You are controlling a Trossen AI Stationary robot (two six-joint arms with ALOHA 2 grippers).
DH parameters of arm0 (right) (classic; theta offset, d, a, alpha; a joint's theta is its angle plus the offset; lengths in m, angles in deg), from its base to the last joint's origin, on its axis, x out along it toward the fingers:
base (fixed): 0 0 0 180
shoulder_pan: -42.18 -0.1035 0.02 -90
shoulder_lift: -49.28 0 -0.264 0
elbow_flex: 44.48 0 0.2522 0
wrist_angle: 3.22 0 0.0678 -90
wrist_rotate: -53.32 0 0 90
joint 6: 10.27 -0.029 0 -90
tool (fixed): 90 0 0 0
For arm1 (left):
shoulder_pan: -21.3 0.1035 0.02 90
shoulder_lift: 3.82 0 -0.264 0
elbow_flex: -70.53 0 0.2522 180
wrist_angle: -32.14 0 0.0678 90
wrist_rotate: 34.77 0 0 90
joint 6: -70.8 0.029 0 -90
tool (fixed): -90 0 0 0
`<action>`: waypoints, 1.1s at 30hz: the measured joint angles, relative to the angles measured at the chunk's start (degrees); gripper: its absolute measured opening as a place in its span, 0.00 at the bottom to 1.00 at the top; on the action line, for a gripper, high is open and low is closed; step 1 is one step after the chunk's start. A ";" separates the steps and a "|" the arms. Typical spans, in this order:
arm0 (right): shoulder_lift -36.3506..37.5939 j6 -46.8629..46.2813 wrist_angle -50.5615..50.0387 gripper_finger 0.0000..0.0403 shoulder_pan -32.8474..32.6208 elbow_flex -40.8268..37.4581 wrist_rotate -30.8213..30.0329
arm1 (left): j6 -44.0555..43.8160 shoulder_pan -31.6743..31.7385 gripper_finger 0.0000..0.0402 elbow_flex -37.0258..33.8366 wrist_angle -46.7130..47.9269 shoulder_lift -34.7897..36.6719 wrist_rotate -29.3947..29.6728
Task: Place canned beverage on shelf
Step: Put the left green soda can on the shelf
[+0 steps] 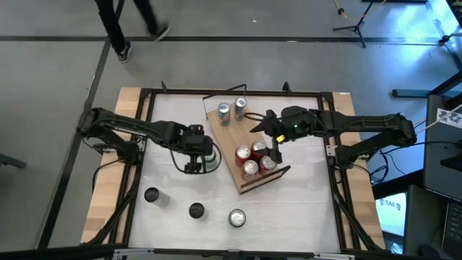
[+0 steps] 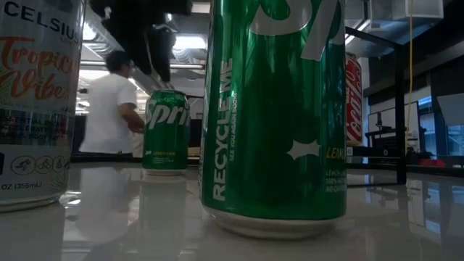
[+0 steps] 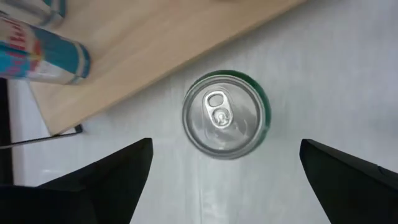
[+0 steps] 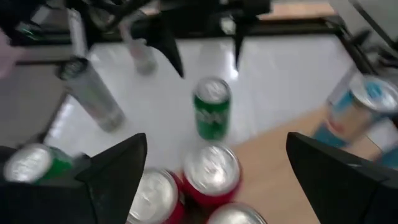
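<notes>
The left gripper [image 1: 193,167] hangs over a green can [image 3: 225,116] that stands upright on the counter [image 1: 303,217], just off the long edge of the shelf [image 1: 229,148]. Its fingers [image 3: 106,180] are spread wide, one on each side of the can and clear of it, and it holds nothing. The can is close to centred between them, slightly nearer one finger.

The step in hand looks like the grasp. To do it well, nudge the gripper until the can sits midway, then come straight down so both fingers pass the rim without clipping it. Close on the can's body below the lid, squarely, so the can is not tipped or squeezed off-centre. Lift straight up before swinging toward the shelf, since its edge lies just beside the can.

The shelf lies slantwise across the middle of the counter. Four red cans [image 1: 255,159] crowd its end toward the counter's front edge and two blue-and-silver cans [image 1: 231,110] stand at its end toward the back edge. The bare stretch of board between the two groups looks like the safest landing spot.

The right gripper [image 1: 268,141] hangs open and empty over the shelf near the red cans, so the left arm's approach should keep away from it. Three more cans [image 1: 195,209] wait along the counter's front edge.
</notes>
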 joint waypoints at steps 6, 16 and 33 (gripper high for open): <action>-0.81 -2.81 8.95 0.94 -0.04 0.03 2.01 | -0.07 -0.28 0.98 0.00 0.26 6.72 0.41; -7.66 -3.38 11.95 0.94 -0.02 6.75 2.72 | -1.66 -0.26 0.98 0.00 0.27 18.64 0.73; -35.27 0.29 -6.74 0.94 0.02 34.88 3.42 | -1.51 -0.24 0.98 0.04 1.23 29.06 3.95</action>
